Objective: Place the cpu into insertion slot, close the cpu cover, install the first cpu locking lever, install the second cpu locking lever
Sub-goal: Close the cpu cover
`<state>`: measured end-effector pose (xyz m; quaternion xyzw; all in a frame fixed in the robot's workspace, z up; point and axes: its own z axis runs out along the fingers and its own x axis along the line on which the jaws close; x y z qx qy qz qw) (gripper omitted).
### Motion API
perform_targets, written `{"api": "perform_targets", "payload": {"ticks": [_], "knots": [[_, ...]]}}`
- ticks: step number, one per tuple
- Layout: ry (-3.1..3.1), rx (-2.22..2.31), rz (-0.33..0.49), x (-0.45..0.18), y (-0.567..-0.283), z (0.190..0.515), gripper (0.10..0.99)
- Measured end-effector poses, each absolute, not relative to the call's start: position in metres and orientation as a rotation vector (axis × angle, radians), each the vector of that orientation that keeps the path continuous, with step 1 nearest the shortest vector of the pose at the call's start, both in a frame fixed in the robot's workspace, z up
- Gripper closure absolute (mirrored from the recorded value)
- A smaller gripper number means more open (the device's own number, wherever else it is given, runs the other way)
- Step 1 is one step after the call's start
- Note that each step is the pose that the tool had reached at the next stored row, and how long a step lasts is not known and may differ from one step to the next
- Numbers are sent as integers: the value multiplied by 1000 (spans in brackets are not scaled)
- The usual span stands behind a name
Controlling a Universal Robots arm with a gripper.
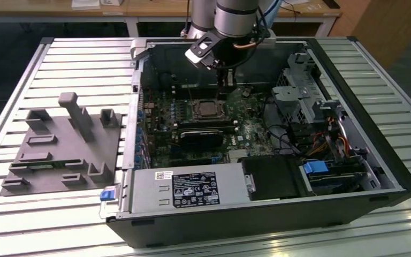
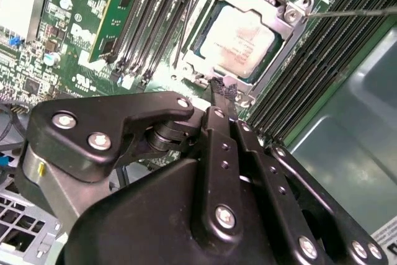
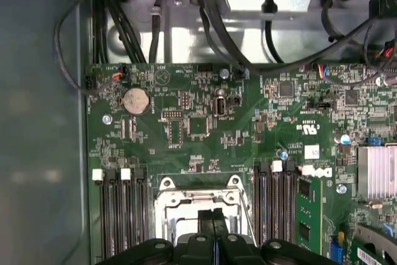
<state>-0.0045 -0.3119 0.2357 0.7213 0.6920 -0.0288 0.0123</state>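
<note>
In the exterior view, the arm is reaching down into an open computer case (image 1: 263, 225) that is lying on a slatted table (image 1: 377, 235). The gripper (image 1: 228, 88) is hanging just over the circuit board, close to the right edge of the socket (image 1: 195, 107). The chip (image 1: 207, 109) is sitting inside that socket, its pale metal top facing up. A gray plastic fixture (image 1: 62, 144) is resting on the table toward the exterior view's left, well apart from the case. A silver power supply (image 1: 184, 190) is lying along the near wall of the case.

In the second wrist view, the gripper (image 2: 223, 86) is clenched, its two fingers pressing together with nothing visible between them. The tips are touching or nearly touching the edge of the cover frame (image 2: 279, 44); I cannot tell which. The frame is lying flat over the socket, and the chip (image 2: 239, 41) is showing through its window. A thin metal lever (image 2: 353, 11) is running out from one corner of the frame. Black memory slots (image 2: 155, 17) are flanking the socket.

In the first wrist view, the closed gripper (image 3: 213, 218) is pointing at the middle of the cover frame (image 3: 166, 203). Memory slots (image 3: 121, 215) are standing on both sides. A coin battery (image 3: 136, 100) is sitting further along the green board, and dark cables (image 3: 211, 17) are hanging beyond it.
</note>
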Motion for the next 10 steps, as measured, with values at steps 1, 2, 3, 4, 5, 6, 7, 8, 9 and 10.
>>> {"api": "perform_targets", "payload": {"ticks": [1,2,3,4,5,6,7,8,9,10], "knots": [[2157,2249,-84,-6,-313,235,984],[2158,2249,-79,-7,-313,235,984],[2159,2249,-73,-9,-314,234,984],[2159,2250,-66,-10,-315,233,984],[2160,2250,-60,-11,-315,233,984],[2160,2250,-54,-13,-316,233,984],[2161,2250,-50,-14,-316,233,984],[2161,2250,-45,-16,-317,232,984],[2161,2250,-42,-18,-317,232,984],[2161,2250,-38,-20,-318,232,984]]}}
